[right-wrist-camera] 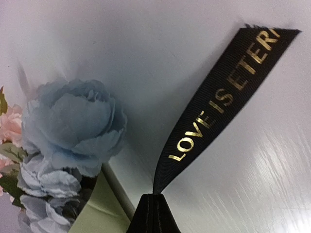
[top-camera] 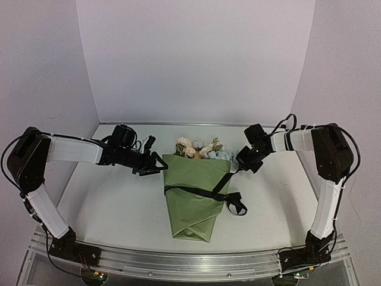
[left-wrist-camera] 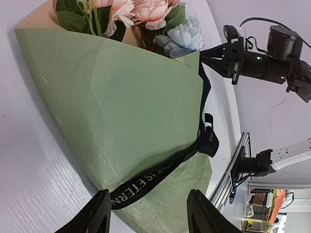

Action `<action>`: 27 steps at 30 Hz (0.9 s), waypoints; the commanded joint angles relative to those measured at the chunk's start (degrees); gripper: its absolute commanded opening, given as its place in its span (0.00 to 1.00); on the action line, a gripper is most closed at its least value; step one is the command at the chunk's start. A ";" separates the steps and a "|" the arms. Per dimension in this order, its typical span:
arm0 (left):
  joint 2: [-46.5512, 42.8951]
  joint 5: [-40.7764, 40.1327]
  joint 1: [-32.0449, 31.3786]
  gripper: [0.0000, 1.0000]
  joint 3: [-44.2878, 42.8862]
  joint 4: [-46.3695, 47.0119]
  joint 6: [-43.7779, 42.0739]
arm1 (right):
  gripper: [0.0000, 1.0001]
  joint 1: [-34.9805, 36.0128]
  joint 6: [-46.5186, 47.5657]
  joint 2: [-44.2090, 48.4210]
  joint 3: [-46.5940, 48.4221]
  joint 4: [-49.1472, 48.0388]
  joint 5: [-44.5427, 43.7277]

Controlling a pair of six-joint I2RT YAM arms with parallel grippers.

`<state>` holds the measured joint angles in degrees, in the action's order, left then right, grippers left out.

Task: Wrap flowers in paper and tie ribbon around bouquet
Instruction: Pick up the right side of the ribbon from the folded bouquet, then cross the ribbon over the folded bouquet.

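Right jaws pinch ribbon (right-wrist-camera: 211,114) end, holding it slack for tying. Left jaws open beside bouquet (top-camera: 187,214), likely for other end.

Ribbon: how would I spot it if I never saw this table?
Find the white table, then the green paper cone of flowers lying in its middle. The ribbon is the thin black band crossing that cone. Only it is flat, black and printed with gold letters.
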<state>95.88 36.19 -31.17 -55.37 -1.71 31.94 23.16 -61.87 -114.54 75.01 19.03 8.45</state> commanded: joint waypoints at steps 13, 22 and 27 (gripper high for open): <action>7.16 -12.65 -8.22 0.49 -13.21 -16.64 -13.73 | 0.00 2.72 19.86 22.59 -4.49 0.27 18.31; 10.31 -12.71 -10.17 0.50 -17.06 -19.91 -16.99 | 0.00 12.36 26.25 24.89 -1.53 3.64 32.75; 11.35 -11.56 -11.41 0.51 -17.93 -21.91 -18.94 | 0.00 17.04 27.23 24.77 -1.22 3.69 35.71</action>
<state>106.24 24.24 -41.53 -70.41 -21.22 16.07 37.62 -37.32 -91.81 70.98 22.27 38.57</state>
